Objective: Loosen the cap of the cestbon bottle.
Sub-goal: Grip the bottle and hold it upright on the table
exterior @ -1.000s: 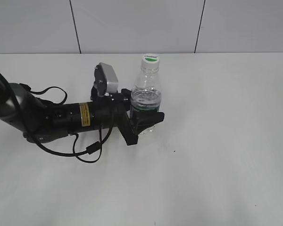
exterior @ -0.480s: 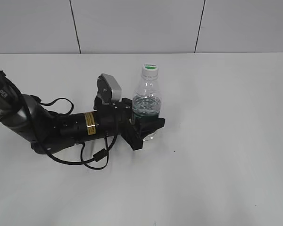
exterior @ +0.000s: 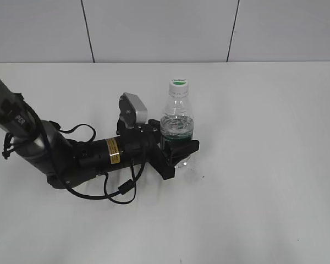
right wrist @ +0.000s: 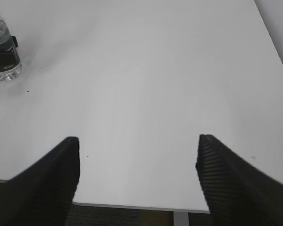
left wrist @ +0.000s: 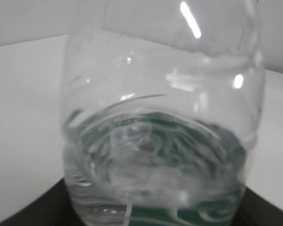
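Cestbon bottle stands upright on the table, pinched low around its green band by the left gripper; steady it there while the wide-spread right gripper, well apart, comes for the cap above, whose green-marked lettering is too small to read.

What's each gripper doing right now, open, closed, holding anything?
Left gripper: closed on the cestbon bottle at its green label.
Right gripper: open, empty, over bare table.
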